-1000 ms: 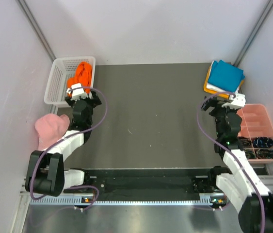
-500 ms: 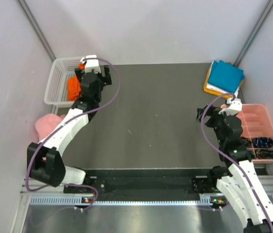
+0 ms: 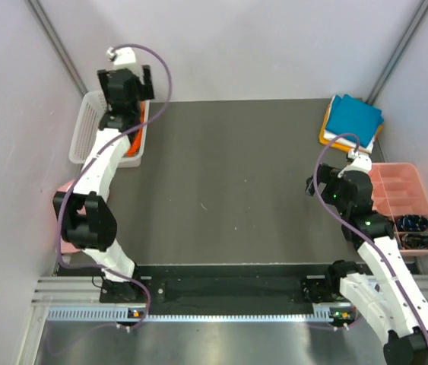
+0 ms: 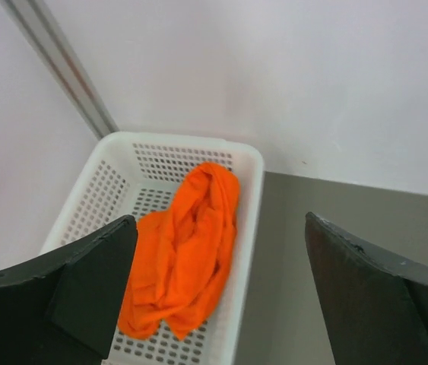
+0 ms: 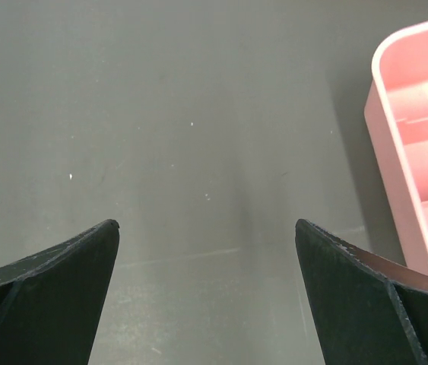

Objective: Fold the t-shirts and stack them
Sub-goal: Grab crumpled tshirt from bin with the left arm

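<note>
links: white shells on the left arm (image 3: 96, 163) and the right arm (image 3: 385, 262)
joints: black housings
cables: a purple cable (image 3: 162, 84) loops along each arm
tools: left tool (image 4: 220, 220) and right tool (image 5: 207, 224), each with two matte black wedge-shaped fingers (image 4: 92, 274)

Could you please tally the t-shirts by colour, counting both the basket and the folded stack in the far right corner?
Bright orange fabric t-shirt, crumpled in the white perforated plastic basket: 1
Teal blue folded t-shirt, top of the stack: 1
White folded t-shirt, just an edge showing beneath: 1
Amber yellow folded t-shirt, at the bottom: 1
Total: 4
</note>
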### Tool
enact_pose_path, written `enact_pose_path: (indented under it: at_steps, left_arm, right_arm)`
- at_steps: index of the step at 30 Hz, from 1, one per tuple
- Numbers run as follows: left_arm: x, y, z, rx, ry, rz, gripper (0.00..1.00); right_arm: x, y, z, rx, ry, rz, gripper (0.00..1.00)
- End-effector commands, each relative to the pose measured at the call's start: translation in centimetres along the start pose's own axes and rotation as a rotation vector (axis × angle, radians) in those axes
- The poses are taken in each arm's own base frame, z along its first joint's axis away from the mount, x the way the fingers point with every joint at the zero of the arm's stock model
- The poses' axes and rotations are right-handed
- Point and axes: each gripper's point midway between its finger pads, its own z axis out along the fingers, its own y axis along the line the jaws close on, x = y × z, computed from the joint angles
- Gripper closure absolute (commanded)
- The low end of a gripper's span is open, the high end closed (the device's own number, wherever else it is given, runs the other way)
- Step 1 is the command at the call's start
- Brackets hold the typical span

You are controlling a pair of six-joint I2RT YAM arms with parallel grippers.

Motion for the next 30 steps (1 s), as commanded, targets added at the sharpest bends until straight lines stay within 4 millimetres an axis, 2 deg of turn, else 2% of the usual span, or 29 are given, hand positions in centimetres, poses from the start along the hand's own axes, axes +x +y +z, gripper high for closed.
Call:
enact_pose_path:
  at_steps: [1,2,4,5,7,8,12,13,19,22,26,30]
  left_arm:
    - [-0.5,5.7,3.5,-0.007,0.06,-0.108,0.06]
    - [0.3,5.7,4.7,0.016,0.081,-0.095,0.07]
    - [1.4,7.2,6.2,0.0,0.11,-0.1,0.07]
    - [2.3,6.6,7.7,0.041,0.128,-0.104,0.07]
    - [4.4,7.1,9.0,0.044,0.198,-0.098,0.07]
    - [5.7,7.0,10.4,0.04,0.226,-0.092,0.07]
    - [9.6,5.1,12.4,0.122,0.31,-0.097,0.07]
    - [11.3,4.9,12.9,0.122,0.34,-0.098,0.07]
    - [15.9,3.4,14.0,0.17,0.421,-0.124,0.08]
    - [17.4,3.2,14.2,0.172,0.447,-0.128,0.09]
    - [18.1,2.9,14.6,0.178,0.45,-0.142,0.1]
    - [18.5,3.1,14.9,0.169,0.447,-0.141,0.16]
  right_arm:
    - [-0.4,-0.1,-0.3,0.039,0.012,0.073,0.01]
    - [-0.2,-0.4,-0.2,0.064,0.028,0.083,0.01]
    - [0.2,-1.1,0.1,0.112,0.054,0.072,0.01]
    - [0.2,-1.2,0.1,0.119,0.054,0.071,0.01]
    - [0.3,-1.0,0.0,0.107,0.056,0.083,0.01]
    - [0.4,-0.8,0.0,0.098,0.06,0.093,0.01]
    - [1.2,-0.5,0.1,0.086,0.102,0.1,0.01]
    - [1.3,-0.6,0.2,0.09,0.107,0.097,0.01]
    - [2.1,-1.0,0.0,0.104,0.122,0.088,0.01]
    - [2.1,-1.1,-0.2,0.102,0.118,0.092,0.01]
    - [2.3,-1.0,-0.3,0.095,0.12,0.093,0.01]
    - [2.3,-1.0,-0.3,0.093,0.123,0.093,0.01]
